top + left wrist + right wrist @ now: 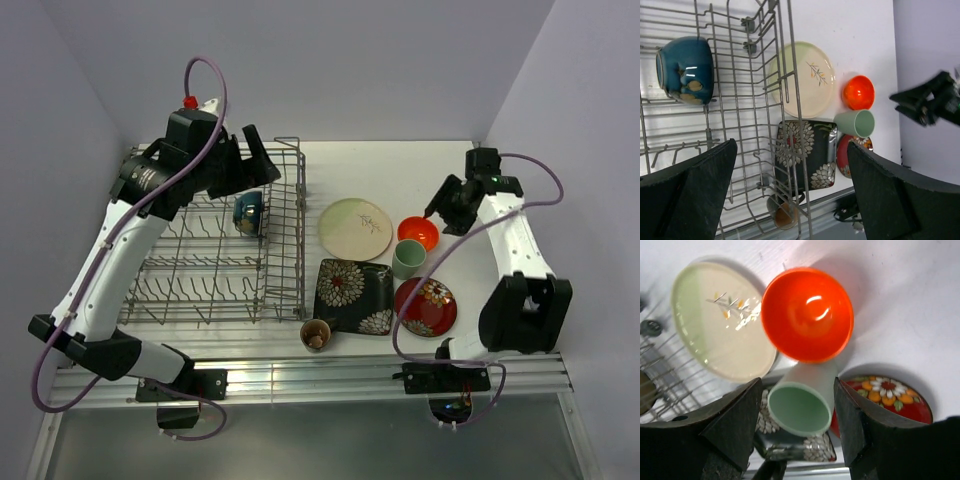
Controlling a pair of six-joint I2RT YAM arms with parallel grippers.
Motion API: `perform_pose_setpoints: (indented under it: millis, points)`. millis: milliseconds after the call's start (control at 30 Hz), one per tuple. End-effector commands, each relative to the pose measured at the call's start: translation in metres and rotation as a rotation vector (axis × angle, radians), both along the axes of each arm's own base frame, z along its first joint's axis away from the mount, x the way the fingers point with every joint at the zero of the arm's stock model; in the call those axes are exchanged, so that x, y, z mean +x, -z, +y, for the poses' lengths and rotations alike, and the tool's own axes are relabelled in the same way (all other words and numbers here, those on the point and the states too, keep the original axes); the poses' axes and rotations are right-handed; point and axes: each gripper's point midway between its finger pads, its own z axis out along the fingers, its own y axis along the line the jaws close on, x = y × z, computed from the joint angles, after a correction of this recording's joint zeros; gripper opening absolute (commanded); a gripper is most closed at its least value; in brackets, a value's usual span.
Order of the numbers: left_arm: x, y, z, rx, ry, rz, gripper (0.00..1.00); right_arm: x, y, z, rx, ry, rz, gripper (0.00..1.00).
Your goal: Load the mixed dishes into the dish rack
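The grey wire dish rack (pixel 298 232) stands at the left and holds a dark blue bowl (pixel 249 212) on its side. My left gripper (pixel 245 165) is open and empty above the rack's far right part. On the table lie a pale green-cream plate (pixel 355 228), an orange bowl (pixel 418 232), a green cup (pixel 408 259), a black square floral plate (pixel 354 296), a red floral plate (pixel 425 306) and a brown cup (pixel 316 334). My right gripper (pixel 438 207) is open above the orange bowl; in its wrist view the green cup (pixel 805 402) lies below between the fingers. No cream bowl shows.
The rack's right wall (pixel 796 100) stands close to the green-cream plate (pixel 807 80) and the black plate (pixel 810 155). The brown cup (pixel 782 212) lies near the table's front rail. The right arm (pixel 927 102) shows near the purple side wall.
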Motion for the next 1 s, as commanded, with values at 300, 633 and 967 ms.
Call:
perform_pose_setpoints:
  millis: [300, 633, 967]
  points:
    - [-0.023, -0.008, -0.009, -0.002, 0.188, -0.084, 0.97, 0.025, 0.082, -0.029, -0.058, 0.065, 0.161, 0.62]
    - [-0.007, -0.005, -0.013, 0.014, 0.161, -0.059, 0.97, 0.029, 0.129, -0.033, -0.062, 0.067, 0.265, 0.47]
    - [0.001, -0.015, -0.029, -0.046, 0.174, -0.041, 0.97, 0.062, 0.068, -0.054, -0.142, 0.175, 0.081, 0.0]
